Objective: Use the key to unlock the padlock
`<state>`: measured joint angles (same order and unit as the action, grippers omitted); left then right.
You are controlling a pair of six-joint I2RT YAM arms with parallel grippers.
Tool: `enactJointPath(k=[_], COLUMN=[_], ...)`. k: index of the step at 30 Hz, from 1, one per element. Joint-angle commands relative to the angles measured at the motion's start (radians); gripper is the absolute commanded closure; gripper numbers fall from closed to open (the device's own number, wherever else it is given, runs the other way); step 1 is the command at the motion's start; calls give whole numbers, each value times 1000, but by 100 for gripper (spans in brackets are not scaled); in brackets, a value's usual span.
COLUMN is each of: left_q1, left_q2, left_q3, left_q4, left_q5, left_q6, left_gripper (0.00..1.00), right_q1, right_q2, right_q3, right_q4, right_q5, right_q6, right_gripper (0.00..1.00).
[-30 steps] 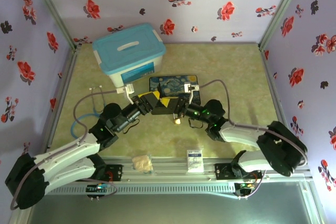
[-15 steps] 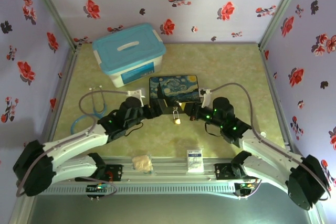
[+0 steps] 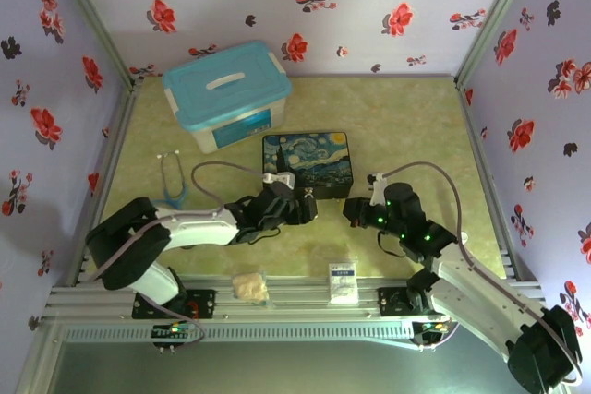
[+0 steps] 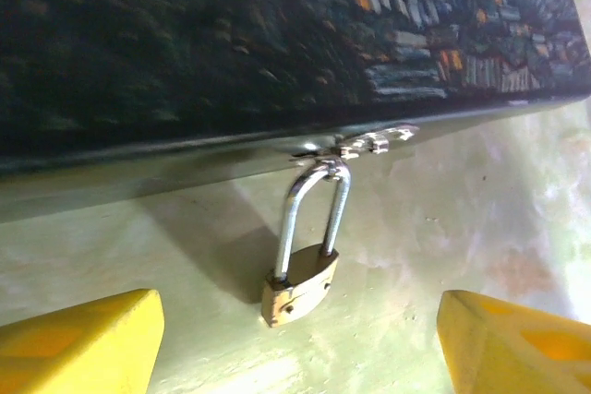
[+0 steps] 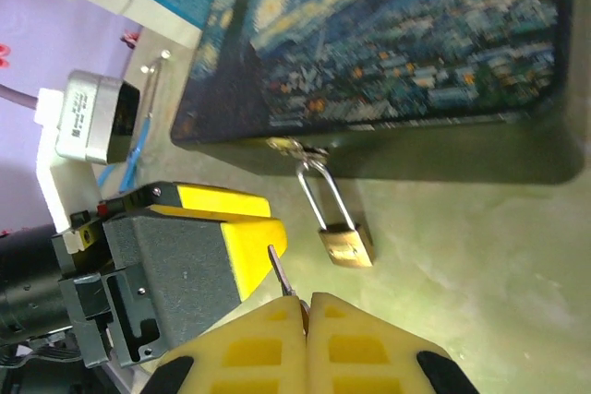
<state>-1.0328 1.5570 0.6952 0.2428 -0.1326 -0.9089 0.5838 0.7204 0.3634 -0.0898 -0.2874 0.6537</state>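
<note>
I see the padlock (image 4: pixel 300 279) hanging from the hasp (image 4: pixel 360 144) on the near side of the box (image 3: pixel 305 159), its body resting on the counter (image 3: pixel 397 117). My left tool (image 4: pixel 295 339) sits just before it, one finger on either side. My right tool (image 5: pixel 307 320) is to the right, with the key (image 5: pixel 280 270) poking from its tips. A bin (image 3: pixel 226 94) stands behind and left of the box, and a stethoscope (image 3: pixel 173 184) lies further left.

The key (image 5: pixel 277 269) shows just a thin sliver at 11 o'clock of the right gripper (image 5: pixel 307 306), the rest hidden between its pressed-together pads. The left gripper (image 4: pixel 295 348) has its fingers (image 4: pixel 78 343) cut off by the bottom edge, the Starry Night box (image 4: pixel 231 43) runs off the top, and the padlock (image 4: pixel 300 283) is too blurred to make out a keyhole
</note>
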Motion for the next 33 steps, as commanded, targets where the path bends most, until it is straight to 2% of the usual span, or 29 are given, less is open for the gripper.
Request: enactJointPath(k=[1, 5, 9, 14, 16, 22, 28, 33], left_q1=[-43, -28, -26, -26, -26, -26, -25, -27], left_q2=[37, 95, 150, 176, 186, 225, 235, 281], left_q3=[87, 67, 68, 64, 56, 39, 37, 23], left_q4=[-39, 34, 79, 111, 136, 210, 189, 269], left_q5=[-90, -66, -59, -53, -50, -33, -57, -55], left_q6=[64, 31, 5, 6, 1, -46, -63, -88], left_gripper=[22, 22, 28, 41, 50, 68, 70, 71], right_q1=[-6, -6, -6, -6, -6, -6, -6, -6], right_q2=[-44, -74, -77, -90, -97, -98, -71, -45], right_q3=[-18, -35, -43, -55, -65, -78, -126, -146], right_q4=[-53, -55, -51, -63, -68, -62, 22, 80], right_q5=[3, 6, -5, -9, -3, 3, -10, -19], right_q6=[-10, -1, 0, 3, 3, 17, 76, 105], right_gripper=[100, 100, 100, 100, 100, 100, 100, 100])
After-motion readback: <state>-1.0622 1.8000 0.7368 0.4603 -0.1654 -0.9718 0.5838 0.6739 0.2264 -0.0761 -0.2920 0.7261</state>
